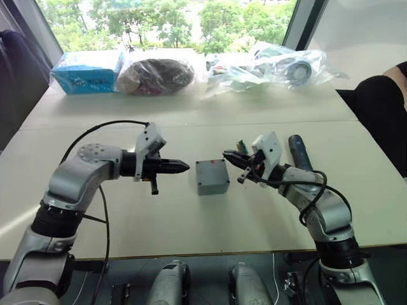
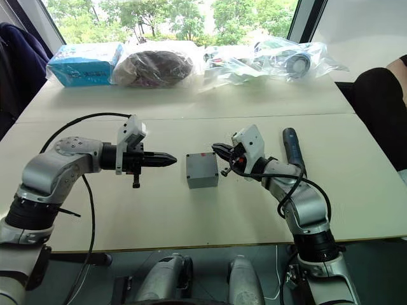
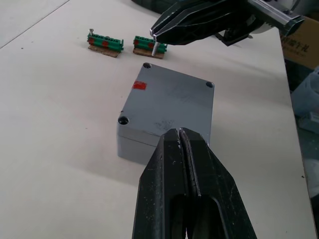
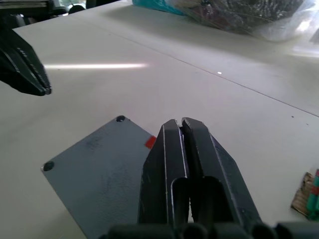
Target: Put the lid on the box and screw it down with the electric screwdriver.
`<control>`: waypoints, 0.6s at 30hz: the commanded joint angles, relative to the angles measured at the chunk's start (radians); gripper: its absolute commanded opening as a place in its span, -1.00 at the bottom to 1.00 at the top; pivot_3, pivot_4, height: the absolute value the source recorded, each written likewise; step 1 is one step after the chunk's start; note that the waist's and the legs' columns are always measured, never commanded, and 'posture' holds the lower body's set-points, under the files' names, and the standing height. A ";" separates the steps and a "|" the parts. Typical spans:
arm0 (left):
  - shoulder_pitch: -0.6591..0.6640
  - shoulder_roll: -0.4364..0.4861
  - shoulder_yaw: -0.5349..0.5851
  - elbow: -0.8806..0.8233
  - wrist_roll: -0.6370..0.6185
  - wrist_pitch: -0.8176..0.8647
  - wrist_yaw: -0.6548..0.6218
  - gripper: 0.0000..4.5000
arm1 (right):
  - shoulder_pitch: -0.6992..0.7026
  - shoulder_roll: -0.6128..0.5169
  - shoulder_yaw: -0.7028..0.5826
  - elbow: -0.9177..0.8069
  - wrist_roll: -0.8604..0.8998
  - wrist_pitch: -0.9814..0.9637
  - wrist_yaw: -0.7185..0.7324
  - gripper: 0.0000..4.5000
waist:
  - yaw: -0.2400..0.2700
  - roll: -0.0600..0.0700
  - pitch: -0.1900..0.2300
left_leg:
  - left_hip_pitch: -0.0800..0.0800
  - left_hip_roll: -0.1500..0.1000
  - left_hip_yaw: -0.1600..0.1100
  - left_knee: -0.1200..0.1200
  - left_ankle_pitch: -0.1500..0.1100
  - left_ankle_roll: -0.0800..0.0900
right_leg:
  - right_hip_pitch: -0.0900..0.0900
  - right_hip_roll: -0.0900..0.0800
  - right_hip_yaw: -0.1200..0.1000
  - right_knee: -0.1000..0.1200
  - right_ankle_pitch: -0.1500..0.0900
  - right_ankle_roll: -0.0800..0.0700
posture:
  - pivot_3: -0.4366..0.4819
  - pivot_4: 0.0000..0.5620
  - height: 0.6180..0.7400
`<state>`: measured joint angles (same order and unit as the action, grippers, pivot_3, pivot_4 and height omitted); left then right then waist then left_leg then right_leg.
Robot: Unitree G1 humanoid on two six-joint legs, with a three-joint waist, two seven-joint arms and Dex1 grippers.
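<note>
lid (image 3: 167, 102) seated flush on box (image 1: 212, 177), ready for screws | left gripper (image 1: 184, 166), right gripper (image 1: 227, 156) flanking box, both pinched together, left empty, right holding a screw | electric screwdriver (image 1: 299, 152) right of box, ungrasped

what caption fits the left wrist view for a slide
Shut left gripper poised over the lid seated on the box, right gripper opposite, two green parts behind.

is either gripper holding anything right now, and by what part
A screw is held, in the right gripper's fingertips. The left gripper and right gripper both have shut jaws, only the left's empty, flanking the box.
</note>
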<state>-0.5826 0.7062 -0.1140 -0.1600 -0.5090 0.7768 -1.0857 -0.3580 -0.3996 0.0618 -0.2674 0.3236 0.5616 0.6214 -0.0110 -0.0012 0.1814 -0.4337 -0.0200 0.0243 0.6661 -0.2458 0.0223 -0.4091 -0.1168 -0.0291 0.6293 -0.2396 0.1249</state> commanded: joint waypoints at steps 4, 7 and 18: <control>-0.002 -0.008 0.007 -0.028 -0.007 -0.008 0.011 -1.00 | 0.002 0.010 0.020 -0.011 -0.016 -0.037 -0.011 -0.99 | 0.001 0.000 0.000 | 0.000 0.000 0.000 0.000 0.000 0.000 | 0.000 0.000 0.000 0.000 0.000 0.000 | -0.05 -0.47 1.00; 0.002 -0.013 0.003 -0.026 -0.002 -0.013 0.013 -1.00 | -0.004 0.005 0.026 0.000 -0.022 -0.042 -0.007 -0.99 | 0.000 0.000 0.000 | 0.000 0.000 0.000 0.000 0.000 0.000 | 0.000 0.000 0.000 0.000 0.000 0.000 | -0.05 -0.47 1.00; 0.006 -0.021 0.010 -0.029 -0.005 -0.015 0.028 -1.00 | -0.014 0.001 0.029 0.044 -0.043 -0.067 -0.003 -0.99 | 0.000 0.000 0.000 | 0.000 0.000 0.000 0.000 0.000 0.000 | 0.000 0.000 0.000 0.000 0.000 0.000 | -0.05 -0.47 1.00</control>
<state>-0.5727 0.6852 -0.1163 -0.1606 -0.5093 0.7765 -1.0609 -0.3555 -0.3970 0.0936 -0.2081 0.2813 0.5158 0.6152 -0.0109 -0.0012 0.1814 -0.4337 -0.0201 0.0243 0.6661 -0.2458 0.0223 -0.4090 -0.1168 -0.0292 0.6293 -0.2396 0.1250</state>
